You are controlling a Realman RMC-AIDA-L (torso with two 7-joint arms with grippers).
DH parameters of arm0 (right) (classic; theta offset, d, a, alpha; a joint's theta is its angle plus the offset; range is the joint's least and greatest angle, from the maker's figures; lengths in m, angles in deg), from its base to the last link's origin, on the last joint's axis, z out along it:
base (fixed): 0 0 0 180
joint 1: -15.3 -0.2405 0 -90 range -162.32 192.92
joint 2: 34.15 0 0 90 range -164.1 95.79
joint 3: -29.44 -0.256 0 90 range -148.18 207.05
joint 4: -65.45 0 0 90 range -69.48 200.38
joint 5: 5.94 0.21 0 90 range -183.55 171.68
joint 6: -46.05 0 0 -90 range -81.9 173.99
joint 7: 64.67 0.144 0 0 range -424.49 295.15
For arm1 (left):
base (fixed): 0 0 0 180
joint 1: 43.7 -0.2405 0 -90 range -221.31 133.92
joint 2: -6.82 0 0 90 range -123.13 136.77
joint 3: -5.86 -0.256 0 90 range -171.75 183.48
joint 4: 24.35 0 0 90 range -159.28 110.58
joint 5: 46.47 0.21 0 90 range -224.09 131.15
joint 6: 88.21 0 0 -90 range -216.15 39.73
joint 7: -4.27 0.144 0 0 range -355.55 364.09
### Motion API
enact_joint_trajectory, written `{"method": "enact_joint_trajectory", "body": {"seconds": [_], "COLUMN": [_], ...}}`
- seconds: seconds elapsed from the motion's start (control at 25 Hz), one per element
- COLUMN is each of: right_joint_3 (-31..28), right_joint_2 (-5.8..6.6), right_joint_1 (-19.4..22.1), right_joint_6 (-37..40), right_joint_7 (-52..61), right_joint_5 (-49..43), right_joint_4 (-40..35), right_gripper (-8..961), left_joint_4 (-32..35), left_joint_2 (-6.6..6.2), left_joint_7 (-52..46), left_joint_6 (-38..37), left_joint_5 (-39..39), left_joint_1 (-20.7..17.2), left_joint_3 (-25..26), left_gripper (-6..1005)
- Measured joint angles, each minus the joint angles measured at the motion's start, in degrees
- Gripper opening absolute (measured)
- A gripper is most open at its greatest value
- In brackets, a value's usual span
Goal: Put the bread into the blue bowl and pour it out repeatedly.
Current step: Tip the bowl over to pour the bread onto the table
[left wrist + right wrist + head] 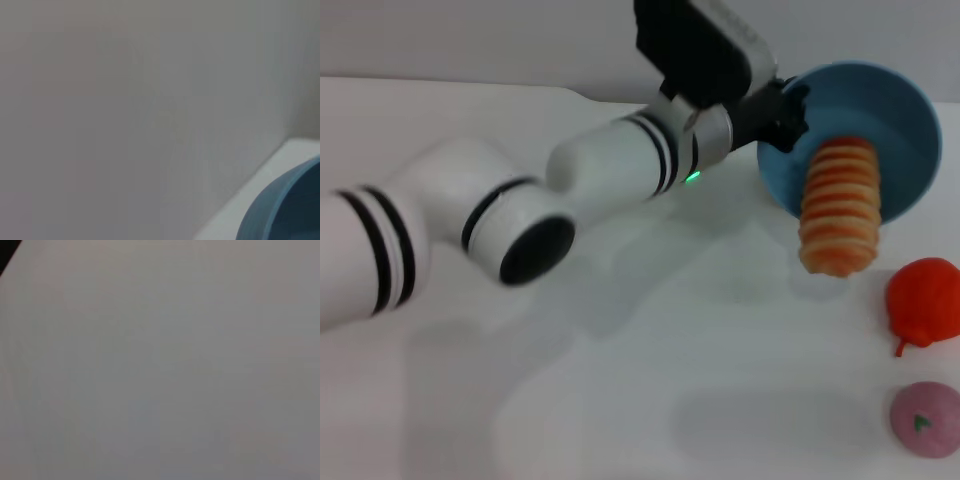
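Head view: left tool (pixel 788 110) pinching tipped blue bowl (pixel 910 130) rim; bread (pixel 839 205) sliding out below.

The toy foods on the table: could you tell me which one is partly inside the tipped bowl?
The bread, striped orange and cream, is sliding out of the blue bowl held by the left gripper. The red toy and pink ball lie apart.

Table: I see a plain white tabletop (pixel 650 380) filling most of my head view, smooth and matte.
Wall: behind it a pale grey wall (pixel 470 40) runs along the table's far edge.
Left wrist view: mostly that same grey wall (pixel 125 110), with a strip of white table edge.
Right wrist view: a blank pale grey surface; I cannot tell what it is.
Light: soft, even, faint shadows on the tabletop.
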Motion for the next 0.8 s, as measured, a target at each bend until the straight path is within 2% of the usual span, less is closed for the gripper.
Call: {"method": "enact_joint_trajectory", "body": {"seconds": [0.2, 0.36, 0.52, 0.8], "right_joint_3": [-4.74, -6.8, -7.17, -7.58], "right_joint_2": [-0.23, -0.08, -0.11, -0.22], "right_joint_1": [-0.51, -0.78, -0.68, -0.95], "right_joint_6": [3.2, 5.02, 5.26, 5.33], "right_joint_7": [-2.97, -4.36, -5.19, -5.36], "right_joint_5": [1.03, 2.28, 2.31, 2.24], "right_joint_4": [3.33, 6.42, 7.44, 8.57], "right_gripper": [332, 332, 332, 332], "left_joint_4": [-3.5, -5.89, -7.04, -6.78], "left_joint_2": [0.0, 0.0, 0.0, 0.0], "left_joint_7": [0.99, 4.23, 7.92, 10.63], "left_joint_6": [-15.7, -21.6, -22.87, -20.02], "left_joint_5": [0.47, 0.51, 0.54, 0.12], "left_joint_1": [-2.32, -2.92, -2.57, -0.97], "left_joint_3": [-7.22, -9.42, -10.77, -11.12], "left_gripper": [0, -1, -1, 0]}}
